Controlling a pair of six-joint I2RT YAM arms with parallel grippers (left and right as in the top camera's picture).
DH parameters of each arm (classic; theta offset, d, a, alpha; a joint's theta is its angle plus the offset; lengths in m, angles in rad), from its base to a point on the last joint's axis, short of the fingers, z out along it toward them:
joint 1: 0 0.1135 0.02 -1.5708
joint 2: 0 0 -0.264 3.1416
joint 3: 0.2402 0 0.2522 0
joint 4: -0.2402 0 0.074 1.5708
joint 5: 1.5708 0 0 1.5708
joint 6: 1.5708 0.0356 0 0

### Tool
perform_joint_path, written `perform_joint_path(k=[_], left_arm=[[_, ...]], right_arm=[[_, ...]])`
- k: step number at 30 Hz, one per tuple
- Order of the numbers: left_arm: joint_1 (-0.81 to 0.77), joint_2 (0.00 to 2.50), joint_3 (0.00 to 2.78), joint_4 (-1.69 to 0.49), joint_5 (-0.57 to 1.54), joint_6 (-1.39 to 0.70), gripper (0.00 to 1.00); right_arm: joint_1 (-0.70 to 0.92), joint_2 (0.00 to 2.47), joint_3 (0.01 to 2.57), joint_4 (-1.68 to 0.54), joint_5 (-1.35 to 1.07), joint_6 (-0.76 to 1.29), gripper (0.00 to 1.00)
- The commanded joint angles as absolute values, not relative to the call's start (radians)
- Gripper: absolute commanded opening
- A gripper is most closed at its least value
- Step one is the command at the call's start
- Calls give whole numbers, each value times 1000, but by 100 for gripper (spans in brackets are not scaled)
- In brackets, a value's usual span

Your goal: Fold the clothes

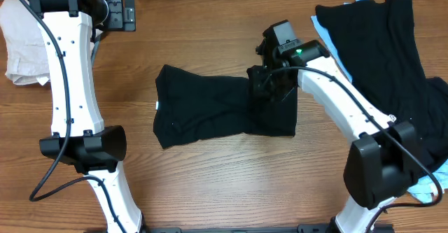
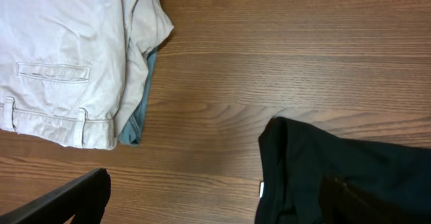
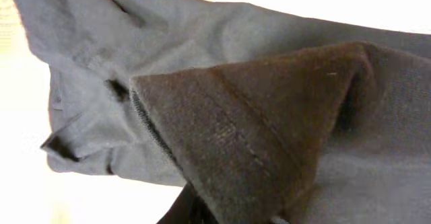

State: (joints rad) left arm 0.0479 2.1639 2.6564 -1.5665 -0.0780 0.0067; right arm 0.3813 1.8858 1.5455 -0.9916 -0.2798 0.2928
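A black garment lies partly spread across the middle of the table. My right gripper is raised above its upper right part and is shut on a fold of the black cloth. That fold fills the right wrist view and hides the jaws. My left gripper is at the far left back, open and empty. In the left wrist view its fingers are spread wide above bare wood, with the black garment's left edge by the right finger.
Folded beige trousers lie on a teal garment at the left edge. A pile with a black garment over light blue cloth covers the right side. Bare wood runs along the front.
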Motion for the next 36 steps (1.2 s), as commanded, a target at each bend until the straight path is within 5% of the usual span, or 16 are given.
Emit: perform_joint_path(k=[1, 2, 4, 14, 18, 28, 36], left_arm=[[54, 2181, 2651, -1563, -62, 23, 100], [54, 2181, 2650, -1563, -62, 22, 100], [54, 2181, 2650, -1560, -62, 22, 100], [51, 2185, 2597, -1578, 107, 63, 100], [50, 2186, 2457, -1567, 296, 199, 100], [20, 2186, 1893, -1351, 334, 318, 100], [12, 2186, 1736, -1204, 181, 229, 100]], right_arm=[[381, 1927, 1563, -1002, -275, 318, 26], [381, 1932, 1563, -1008, -300, 311, 44], [382, 1932, 1564, -1015, -361, 294, 53], [299, 1840, 1565, -1053, -495, 235, 58], [161, 1829, 1565, -1145, -472, 197, 70], [26, 1829, 1565, -1184, -395, 118, 82], [26, 1829, 1565, -1189, -393, 119, 85]])
